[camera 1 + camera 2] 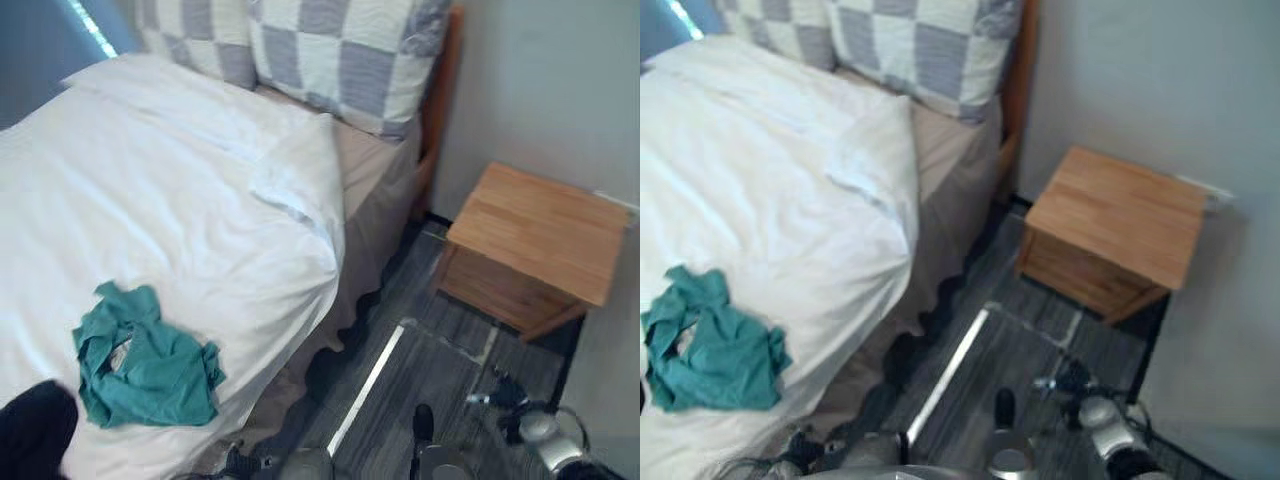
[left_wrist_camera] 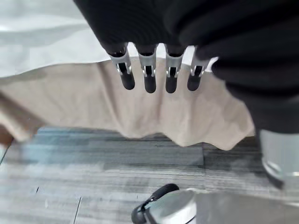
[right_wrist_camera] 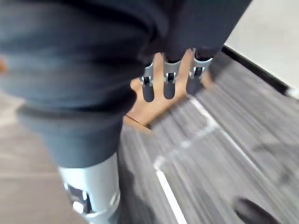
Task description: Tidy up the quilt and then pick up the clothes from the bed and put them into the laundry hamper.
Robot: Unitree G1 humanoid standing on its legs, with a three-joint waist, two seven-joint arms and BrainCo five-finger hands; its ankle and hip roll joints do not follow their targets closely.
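Nearby, a crumpled teal garment lay on the white quilt, beside a wooden nightstand. Both the left hand and right hand hung released, fingers straight, grasping nothing.

No readable text, label, number or sign stands on anything in these views.

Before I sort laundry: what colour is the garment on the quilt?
Teal green garment, seen best in the left eye view, crumpled on the white quilt.
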